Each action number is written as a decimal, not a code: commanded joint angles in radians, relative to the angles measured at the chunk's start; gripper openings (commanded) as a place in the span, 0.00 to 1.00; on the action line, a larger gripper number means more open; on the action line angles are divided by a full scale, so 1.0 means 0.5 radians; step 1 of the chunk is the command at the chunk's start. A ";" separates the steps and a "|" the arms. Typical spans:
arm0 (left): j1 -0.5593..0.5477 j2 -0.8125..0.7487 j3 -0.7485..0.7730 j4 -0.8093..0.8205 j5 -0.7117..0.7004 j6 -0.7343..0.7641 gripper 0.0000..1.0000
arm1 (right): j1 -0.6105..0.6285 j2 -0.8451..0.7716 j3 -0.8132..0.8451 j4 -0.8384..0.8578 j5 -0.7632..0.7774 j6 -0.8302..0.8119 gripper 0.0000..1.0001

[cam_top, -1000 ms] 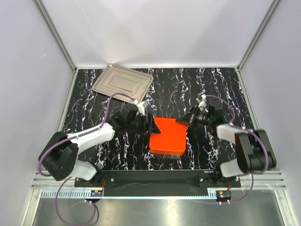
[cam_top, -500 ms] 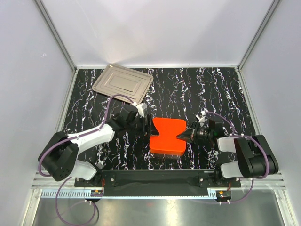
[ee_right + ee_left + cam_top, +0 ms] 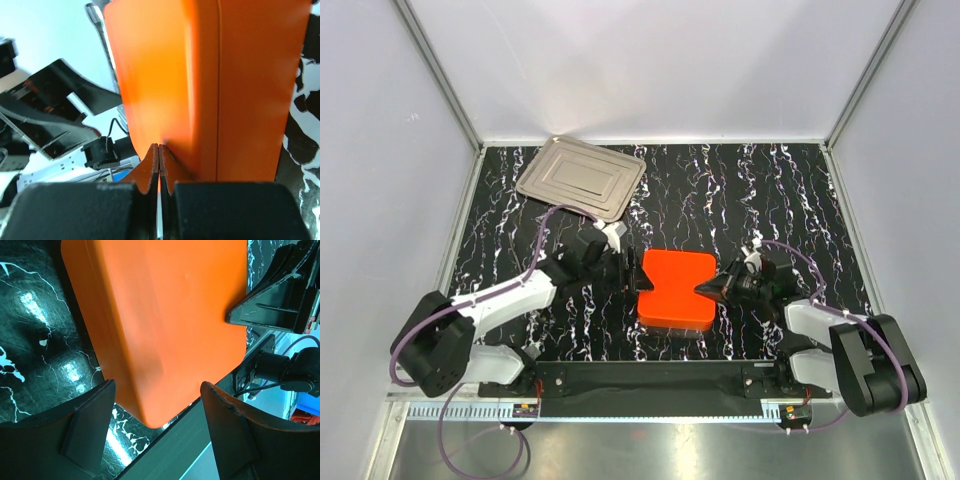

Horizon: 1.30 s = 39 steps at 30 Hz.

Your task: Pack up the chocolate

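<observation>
The closed orange box (image 3: pixel 675 295) lies in the middle of the black marble table. No chocolate shows in any view. My left gripper (image 3: pixel 628 270) is open and empty at the middle of the box's left edge. The box fills the left wrist view (image 3: pixel 165 315). My right gripper (image 3: pixel 701 288) is shut and empty, with its tips against the box's right side near the middle. In the right wrist view the shut tips (image 3: pixel 158 148) touch the orange box (image 3: pixel 240 75).
An empty silver tray (image 3: pixel 582 177) lies at the back left of the table. The enclosure's grey walls stand on three sides. A black rail (image 3: pixel 650 378) with the arm bases runs along the near edge.
My right gripper has moved from the box's far right corner toward the near side, to the middle of its right edge. My left gripper has drawn back slightly to the left.
</observation>
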 commanded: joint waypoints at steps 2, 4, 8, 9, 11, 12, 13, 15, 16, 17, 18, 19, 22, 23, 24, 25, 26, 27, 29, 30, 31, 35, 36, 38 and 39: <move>-0.036 -0.141 0.153 -0.134 -0.165 0.110 0.73 | 0.031 -0.171 0.271 -0.959 0.527 -0.337 0.00; -0.051 -0.196 0.300 -0.330 -0.236 0.192 0.74 | 0.065 -0.368 0.496 -1.471 0.704 -0.491 0.00; -0.051 -0.291 0.392 -0.441 -0.274 0.205 0.74 | 0.104 -0.641 0.957 -1.992 0.849 -0.645 0.00; -0.051 -0.303 0.395 -0.438 -0.267 0.193 0.74 | 0.123 -0.648 0.979 -2.050 0.855 -0.669 0.00; -0.051 -0.322 0.389 -0.451 -0.267 0.187 0.74 | 0.230 -0.648 0.985 -2.172 0.871 -0.679 0.00; -0.051 -0.319 0.398 -0.466 -0.273 0.193 0.74 | 0.273 -0.645 0.991 -2.213 0.904 -0.679 0.00; -0.051 -0.316 0.405 -0.484 -0.280 0.196 0.74 | 0.325 -0.651 0.997 -2.265 1.014 -0.679 0.00; -0.051 -0.325 0.399 -0.503 -0.298 0.199 0.74 | 0.393 -0.687 1.013 -2.388 1.088 -0.672 0.00; -0.051 -0.340 0.392 -0.503 -0.301 0.199 0.74 | 0.396 -0.736 0.982 -2.382 1.070 -0.666 0.00; -0.051 -0.346 0.377 -0.497 -0.304 0.196 0.74 | 0.399 -0.749 0.958 -2.367 1.049 -0.651 0.00; -0.051 -0.346 0.374 -0.494 -0.304 0.193 0.74 | 0.399 -0.752 0.927 -2.342 1.003 -0.639 0.00; -0.051 -0.352 0.368 -0.494 -0.298 0.193 0.74 | 0.399 -0.728 0.842 -2.284 0.981 -0.633 0.00; -0.051 -0.359 0.334 -0.469 -0.301 0.184 0.75 | 0.512 -0.584 0.734 -2.231 1.057 -0.495 0.00; -0.051 -0.352 0.319 -0.469 -0.301 0.184 0.75 | 0.534 -0.532 0.718 -2.238 1.122 -0.464 0.00; -0.051 -0.352 0.313 -0.469 -0.307 0.184 0.74 | 0.577 -0.471 0.709 -2.232 1.174 -0.449 0.00; -0.051 -0.352 0.307 -0.472 -0.313 0.184 0.75 | 0.586 -0.367 0.700 -2.177 1.156 -0.451 0.00; -0.051 -0.358 0.300 -0.475 -0.313 0.187 0.74 | 0.595 -0.332 0.700 -2.149 1.147 -0.436 0.00; -0.051 -0.362 0.294 -0.475 -0.316 0.187 0.75 | 0.611 -0.317 0.706 -2.118 1.153 -0.427 0.00; -0.051 -0.377 0.297 -0.494 -0.332 0.196 0.75 | 0.626 -0.368 0.749 -2.121 1.193 -0.393 0.00; -0.051 -0.398 0.300 -0.503 -0.335 0.196 0.75 | 0.626 -0.396 0.776 -2.142 1.241 -0.384 0.00; -0.051 -0.408 0.303 -0.515 -0.344 0.199 0.74 | 0.626 -0.436 0.846 -2.209 1.269 -0.381 0.00; -0.051 -0.454 0.371 -0.610 -0.378 0.229 0.75 | 0.626 -0.464 1.064 -2.363 1.392 -0.421 0.00; -0.051 -0.460 0.395 -0.631 -0.390 0.239 0.75 | 0.626 -0.461 1.113 -2.382 1.435 -0.448 0.00; -0.051 -0.475 0.505 -0.723 -0.421 0.297 0.77 | 0.626 -0.433 1.279 -2.412 1.454 -0.543 0.06; -0.051 -0.481 0.542 -0.742 -0.415 0.321 0.78 | 0.623 -0.421 1.343 -2.437 1.472 -0.571 0.19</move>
